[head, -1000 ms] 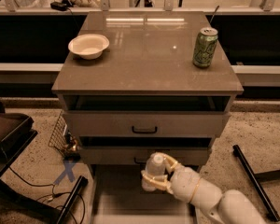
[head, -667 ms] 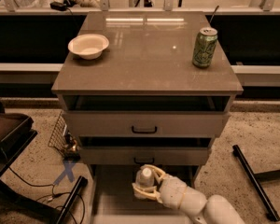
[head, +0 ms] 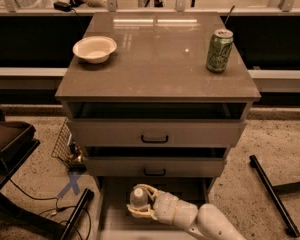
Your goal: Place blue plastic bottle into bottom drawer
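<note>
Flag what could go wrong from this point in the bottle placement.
1. The gripper, shut on the blue plastic bottle, sits just below the middle drawer front. Any upward move could knock the bottle against it.
2. The bottle is toward the left side of the bottom drawer, and it is unclear whether it touches the floor. If released too high, it may topple and roll.

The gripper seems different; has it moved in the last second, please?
Yes: the gripper, holding the blue plastic bottle, moved left and down from the middle drawer's handle.
</note>
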### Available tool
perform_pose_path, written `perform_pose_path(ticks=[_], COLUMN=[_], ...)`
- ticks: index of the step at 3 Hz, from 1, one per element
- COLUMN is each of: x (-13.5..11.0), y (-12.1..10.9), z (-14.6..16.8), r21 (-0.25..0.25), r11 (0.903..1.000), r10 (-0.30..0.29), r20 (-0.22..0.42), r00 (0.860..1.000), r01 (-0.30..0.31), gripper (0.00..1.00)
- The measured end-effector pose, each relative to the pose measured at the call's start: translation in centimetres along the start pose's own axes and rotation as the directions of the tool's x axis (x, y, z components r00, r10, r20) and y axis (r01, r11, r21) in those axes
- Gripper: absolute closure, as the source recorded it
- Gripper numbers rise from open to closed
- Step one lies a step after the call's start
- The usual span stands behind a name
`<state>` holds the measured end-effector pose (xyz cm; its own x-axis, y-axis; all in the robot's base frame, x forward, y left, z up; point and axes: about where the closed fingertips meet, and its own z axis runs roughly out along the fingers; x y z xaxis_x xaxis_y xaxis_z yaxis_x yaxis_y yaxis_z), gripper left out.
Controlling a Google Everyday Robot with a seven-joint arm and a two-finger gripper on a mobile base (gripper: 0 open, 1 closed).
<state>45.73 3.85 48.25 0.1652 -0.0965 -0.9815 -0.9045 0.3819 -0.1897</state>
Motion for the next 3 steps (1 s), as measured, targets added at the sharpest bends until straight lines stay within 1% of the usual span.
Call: perform_pose_path(ticks=[1,2,3], x=[0.0,2.3,8.8], y=[0.0,-0.2,0.4], z=[0.0,1.5,5.6], r21=[0.000,-0.031,-0.109], r11=[1.0000,0.9995,0.9938], r10=[0.000,-0.008,-0.021], r20=[0.000,-0.009,-0.001], r00=[1.000,1.000,1.000], r01=[0.000,0.008,0.021], gripper=[1.00,1.00,1.00])
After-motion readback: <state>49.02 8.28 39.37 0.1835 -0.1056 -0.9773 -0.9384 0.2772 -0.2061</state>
